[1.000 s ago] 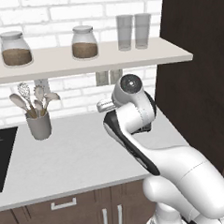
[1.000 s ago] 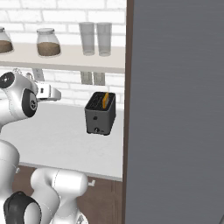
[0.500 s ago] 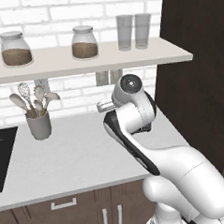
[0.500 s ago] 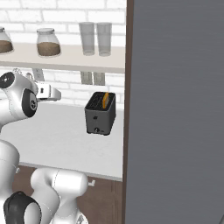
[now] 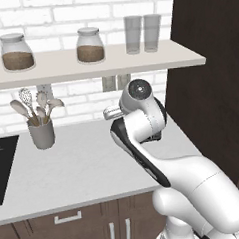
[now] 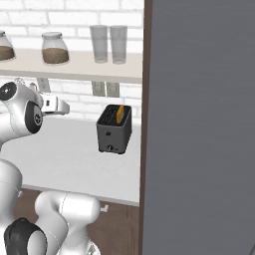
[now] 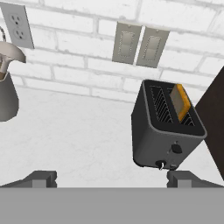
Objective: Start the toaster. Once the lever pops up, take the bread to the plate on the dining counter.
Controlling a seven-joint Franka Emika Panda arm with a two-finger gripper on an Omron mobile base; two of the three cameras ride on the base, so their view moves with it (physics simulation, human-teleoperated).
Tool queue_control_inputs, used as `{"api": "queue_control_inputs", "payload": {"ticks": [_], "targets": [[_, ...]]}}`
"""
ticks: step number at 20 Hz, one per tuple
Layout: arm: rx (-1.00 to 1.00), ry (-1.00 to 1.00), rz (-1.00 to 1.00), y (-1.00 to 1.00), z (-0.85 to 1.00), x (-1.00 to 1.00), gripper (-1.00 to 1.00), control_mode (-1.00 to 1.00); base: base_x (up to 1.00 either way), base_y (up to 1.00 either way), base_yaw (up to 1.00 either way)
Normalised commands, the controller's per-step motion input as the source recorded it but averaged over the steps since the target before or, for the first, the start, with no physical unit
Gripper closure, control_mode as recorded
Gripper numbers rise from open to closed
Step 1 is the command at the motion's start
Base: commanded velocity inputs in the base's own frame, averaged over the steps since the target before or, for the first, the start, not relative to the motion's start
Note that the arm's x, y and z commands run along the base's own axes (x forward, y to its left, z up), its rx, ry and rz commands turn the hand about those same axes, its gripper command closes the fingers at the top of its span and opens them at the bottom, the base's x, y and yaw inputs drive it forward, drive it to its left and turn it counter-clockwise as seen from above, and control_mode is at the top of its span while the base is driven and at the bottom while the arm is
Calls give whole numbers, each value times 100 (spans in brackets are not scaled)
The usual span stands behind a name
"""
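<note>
Gripper (image 7: 111,177) spread wide and empty, well short of the toaster (image 7: 168,131) on the white worktop (image 7: 78,131), bread (image 7: 180,103) sticking up from one slot, so lever press and plate delivery look undone.

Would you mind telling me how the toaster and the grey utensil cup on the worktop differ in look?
The toaster is a dark, boxy block with two slots on top, while the utensil cup is a light grey round cylinder. The toaster holds one slice of bread standing out of its slot; the utensil cup holds several utensils fanning out above its rim. Both stand upright on the white worktop against the brick wall.
</note>
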Motion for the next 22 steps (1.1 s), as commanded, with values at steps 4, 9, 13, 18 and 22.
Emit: {"api": "queue_control_inputs", "payload": {"ticks": [4, 9, 13, 18, 22], "targets": [[0, 0, 0, 0, 0, 0, -100, -100, 0, 0, 0], [0, 0, 0, 0, 0, 0, -100, -100, 0, 0, 0], [0, 0, 0, 0, 0, 0, -100, -100, 0, 0, 0], [0, 0, 0, 0, 0, 0, -100, -100, 0, 0, 0], [0, 0, 0, 0, 0, 0, -100, -100, 0, 0, 0]]}}
